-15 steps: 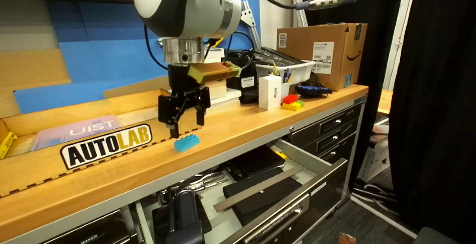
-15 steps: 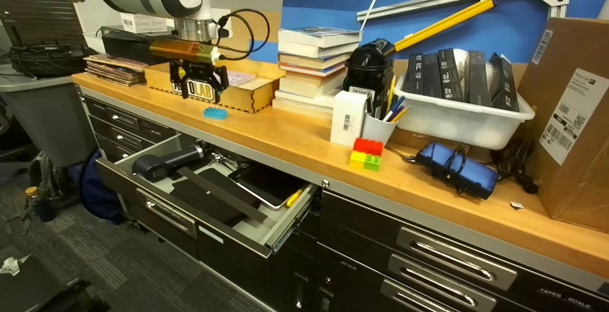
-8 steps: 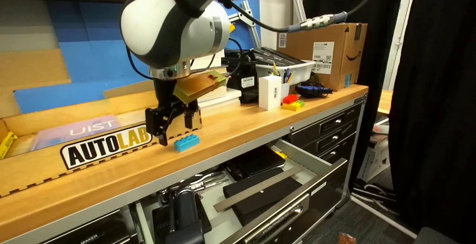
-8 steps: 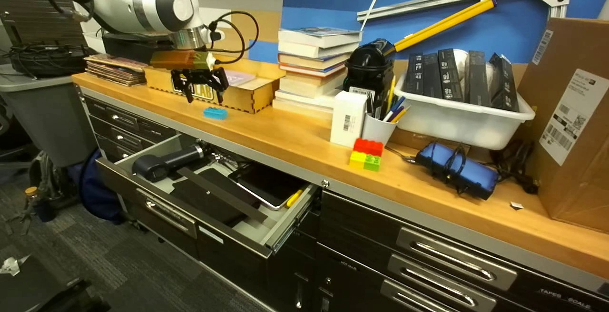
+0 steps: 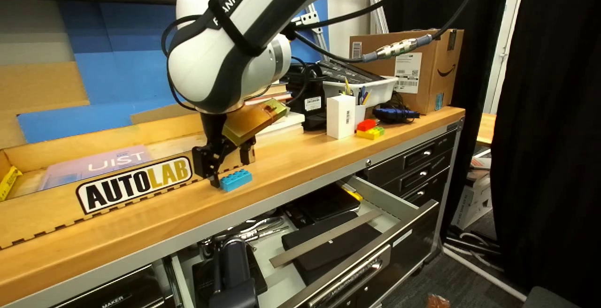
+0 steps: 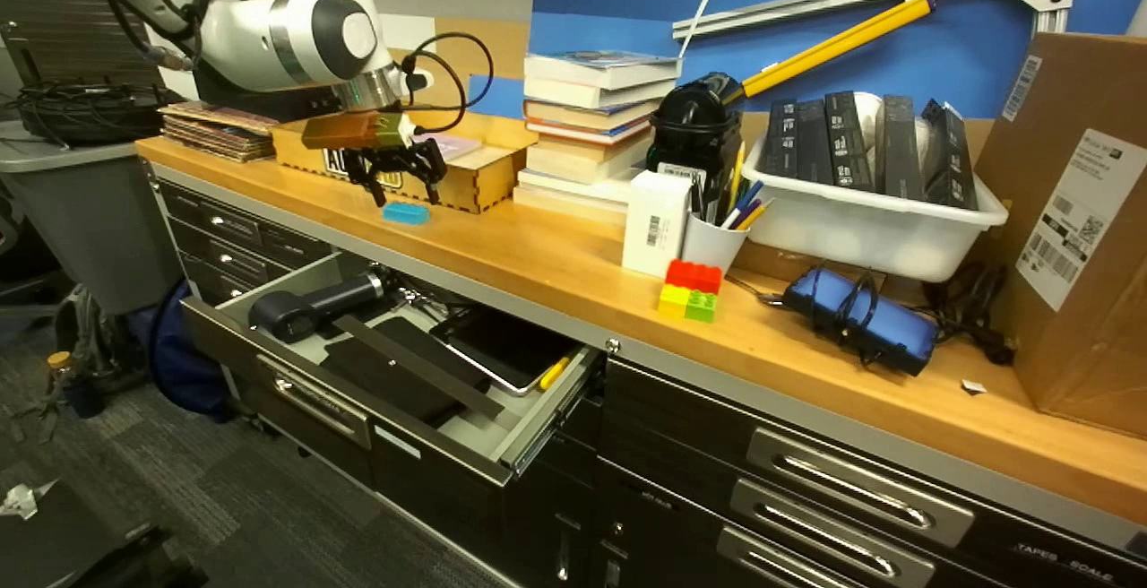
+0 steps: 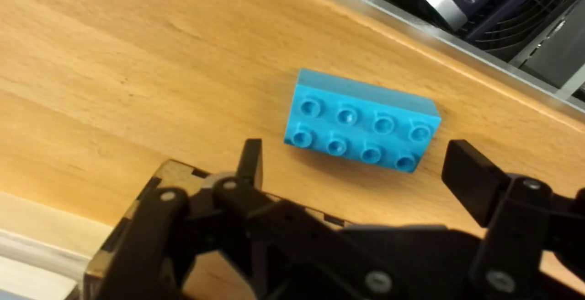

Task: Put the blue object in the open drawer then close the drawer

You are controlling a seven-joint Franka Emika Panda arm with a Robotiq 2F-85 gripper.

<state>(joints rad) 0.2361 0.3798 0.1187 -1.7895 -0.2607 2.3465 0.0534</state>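
Note:
The blue object (image 5: 236, 180) is a cyan studded block lying on the wooden worktop near its front edge. It also shows in an exterior view (image 6: 406, 213) and in the wrist view (image 7: 361, 124). My gripper (image 5: 230, 171) is open and tilted just above and behind the block. In the wrist view my gripper (image 7: 358, 167) has its fingers wide apart, with the block ahead of the tips and between them sideways, not held. The gripper also shows in an exterior view (image 6: 406, 198). The drawer (image 5: 418, 233) stands open below the worktop, also in an exterior view (image 6: 430, 471).
Dark flat tools and a dark cylindrical tool (image 6: 314, 304) lie in the drawer. A wooden AUTOLAB box (image 5: 136, 181) stands behind the block. A book stack (image 6: 587, 131), white box (image 6: 657, 222), red-yellow-green bricks (image 6: 690, 290) and a cabled blue device (image 6: 860, 319) stand along the worktop.
My gripper has come down and tilted, moving first away and then back towards the block. Its fingers stay open. The block and the open drawer have not moved.

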